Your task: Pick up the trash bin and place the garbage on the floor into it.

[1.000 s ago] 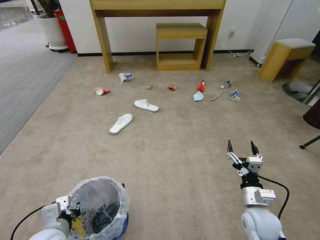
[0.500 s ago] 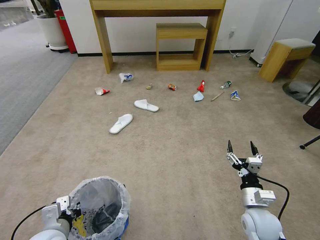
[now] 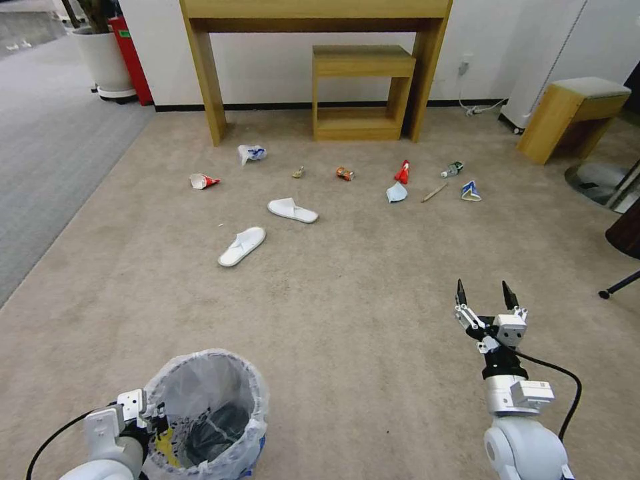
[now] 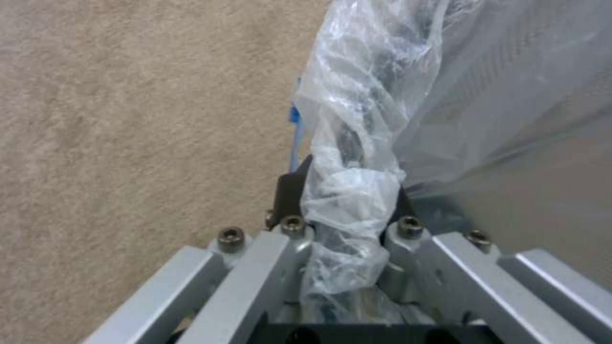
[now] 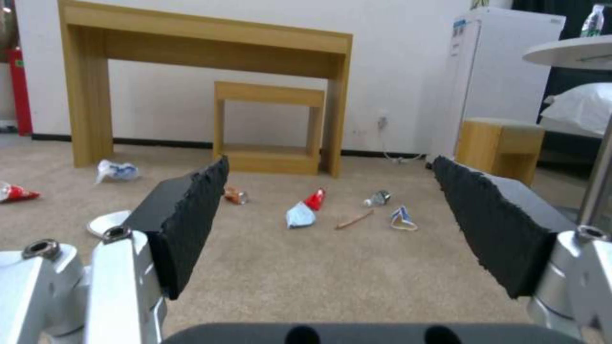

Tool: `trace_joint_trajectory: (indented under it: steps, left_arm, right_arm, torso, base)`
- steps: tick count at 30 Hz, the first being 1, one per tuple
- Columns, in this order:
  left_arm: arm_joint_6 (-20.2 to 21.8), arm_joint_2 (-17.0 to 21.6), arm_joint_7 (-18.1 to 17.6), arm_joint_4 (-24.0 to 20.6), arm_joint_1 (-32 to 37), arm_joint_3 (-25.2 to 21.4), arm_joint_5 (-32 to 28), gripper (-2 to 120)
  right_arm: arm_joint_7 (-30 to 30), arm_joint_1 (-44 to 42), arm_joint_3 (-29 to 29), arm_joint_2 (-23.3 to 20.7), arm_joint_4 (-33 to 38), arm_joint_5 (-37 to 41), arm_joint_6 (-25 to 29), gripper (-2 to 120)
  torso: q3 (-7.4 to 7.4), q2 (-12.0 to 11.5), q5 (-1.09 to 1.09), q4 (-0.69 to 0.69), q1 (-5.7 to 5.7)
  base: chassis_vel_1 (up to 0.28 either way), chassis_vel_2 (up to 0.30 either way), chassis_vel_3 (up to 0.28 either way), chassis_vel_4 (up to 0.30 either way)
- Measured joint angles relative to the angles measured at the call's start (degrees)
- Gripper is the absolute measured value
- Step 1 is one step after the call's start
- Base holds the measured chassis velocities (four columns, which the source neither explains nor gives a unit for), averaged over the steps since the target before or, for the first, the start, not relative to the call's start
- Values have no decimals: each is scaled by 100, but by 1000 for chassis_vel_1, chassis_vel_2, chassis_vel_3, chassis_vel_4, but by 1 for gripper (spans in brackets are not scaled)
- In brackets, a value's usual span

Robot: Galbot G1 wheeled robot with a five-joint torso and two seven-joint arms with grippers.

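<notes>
Your left gripper is clamped on the bag-wrapped rim of the small round dark trash bin lined with translucent white plastic, low on your left. Your right gripper hangs spread wide and empty above the beige short-pile carpet floor. Bare carpet lies between it and the garbage. Two white slippers lie well ahead toward your left; the red wrapper, pale tissue and wooden stick sit farther off, before the light wooden console table.

Trash bin slightly farther forward-right.
</notes>
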Motion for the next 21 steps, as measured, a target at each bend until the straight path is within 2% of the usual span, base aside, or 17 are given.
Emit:
trace_joint_trajectory:
  steps: [5, 21]
  left_arm:
    - [-39, -70, 24, -120, 30, -54, -3, 0]
    - [-93, -292, 27, -366, -27, -144, -12, 0]
  right_arm:
    - [0, -51, 21, -13, 67, 0, 0, 83]
    - [-3, -146, 37, -43, 182, -44, 5, 81]
  torso:
    - [-1, 0, 0, -1, 0]
    - [-2, 0, 5, 1, 0]
  base:
    - [0, 0, 0, 0]
    - [0, 0, 0, 0]
